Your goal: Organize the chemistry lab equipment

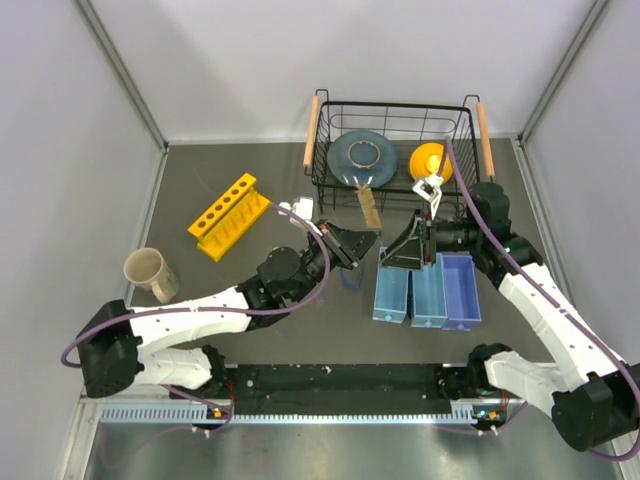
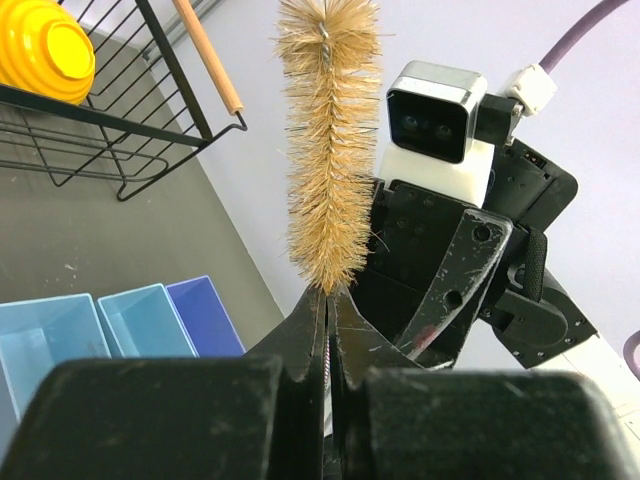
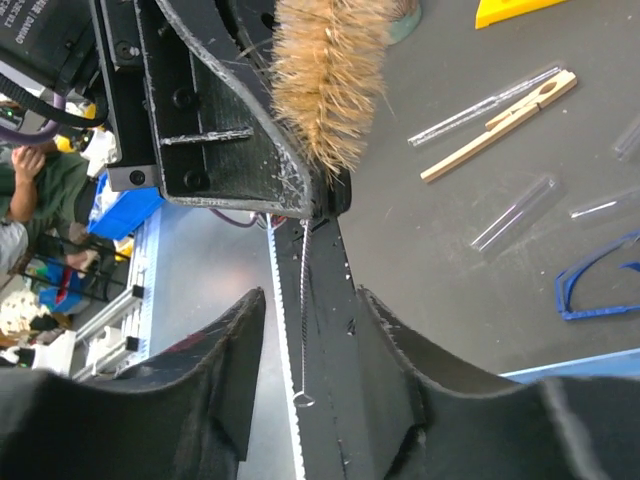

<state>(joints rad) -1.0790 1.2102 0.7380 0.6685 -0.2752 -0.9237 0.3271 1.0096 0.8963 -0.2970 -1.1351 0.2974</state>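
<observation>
The left gripper (image 2: 325,300) is clamped shut on the wire stem of the tan bristle brush (image 2: 330,150). The right gripper (image 3: 307,310) stands half-open astride that stem, gripping nothing. Closing off-centre could bend the stem or drop the brush onto the clear glass tubes (image 3: 485,103) and slim wooden clamp (image 3: 500,125) lying on the desk (image 3: 420,230).

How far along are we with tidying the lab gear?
Done: nothing visibly; the yellow rack looks empty. In hand: the brush is clamped in the left fingers, its wire handle between the right fingers, which are not closed on it. To do: glass tubes, wooden clamp and safety glasses lie loose on the table.
</observation>
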